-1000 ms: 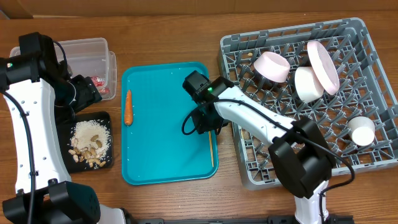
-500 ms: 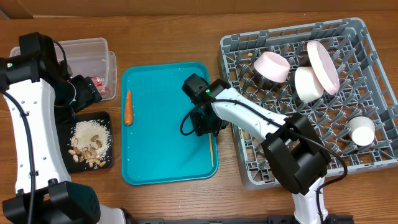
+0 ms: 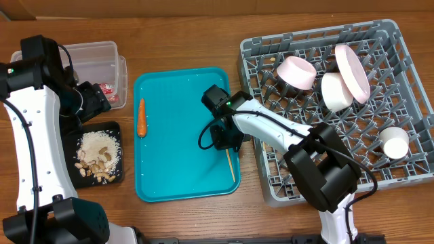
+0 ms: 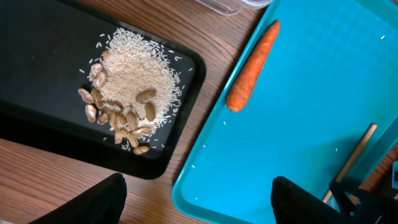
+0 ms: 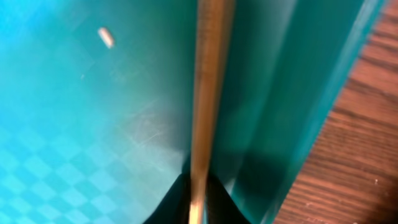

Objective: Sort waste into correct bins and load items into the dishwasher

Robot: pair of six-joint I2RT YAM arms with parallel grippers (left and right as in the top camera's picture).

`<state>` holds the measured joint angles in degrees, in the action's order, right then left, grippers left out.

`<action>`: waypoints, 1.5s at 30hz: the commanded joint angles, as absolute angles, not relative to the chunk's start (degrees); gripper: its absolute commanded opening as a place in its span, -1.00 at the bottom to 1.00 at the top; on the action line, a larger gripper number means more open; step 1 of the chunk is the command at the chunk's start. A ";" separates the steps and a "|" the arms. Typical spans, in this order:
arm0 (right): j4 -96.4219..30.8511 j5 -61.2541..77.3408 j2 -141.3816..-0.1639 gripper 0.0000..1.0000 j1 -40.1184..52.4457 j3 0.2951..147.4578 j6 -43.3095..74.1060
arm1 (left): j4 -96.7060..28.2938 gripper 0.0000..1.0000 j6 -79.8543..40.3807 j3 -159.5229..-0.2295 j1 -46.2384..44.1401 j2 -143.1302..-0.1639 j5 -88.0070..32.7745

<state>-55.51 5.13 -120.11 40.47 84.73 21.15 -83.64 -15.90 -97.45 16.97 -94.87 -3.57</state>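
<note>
**Chopstick pinched at the tray rim**

The right tool is clenched on a thin wooden chopstick that lies along the raised rim of the smooth teal tray. The left tool hangs released near a tapered carrot and crumbly scraps on the flat black tray. Farther off, the latticed grey rack holds round bowls and a cup.

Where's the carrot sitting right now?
In the overhead view the carrot lies lengthwise on the teal tray, close along its left rim, just right of the black tray holding the food scraps.
</note>
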 commanded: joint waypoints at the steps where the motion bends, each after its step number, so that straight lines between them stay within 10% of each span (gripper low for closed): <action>1: -55.55 5.67 -120.57 -0.92 40.56 83.48 21.28 | -83.77 0.53 -14.79 -97.49 17.12 -94.39 -3.01; 28: -68.01 2.02 -102.35 -0.91 25.02 82.02 9.74 | -83.57 0.53 -14.81 -97.49 17.10 -94.39 -4.12; 31: -67.99 2.66 -102.32 -0.19 24.99 82.41 8.93 | -83.57 0.51 -15.92 -97.49 17.04 -94.39 -4.54; 45: -70.72 -0.56 -88.47 0.01 23.20 93.14 13.74 | -69.08 0.61 -16.75 -88.49 1.32 -94.41 -3.99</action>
<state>-70.28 1.02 -95.29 24.73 90.96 12.38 -72.77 -16.19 -93.97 4.91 -94.80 -4.03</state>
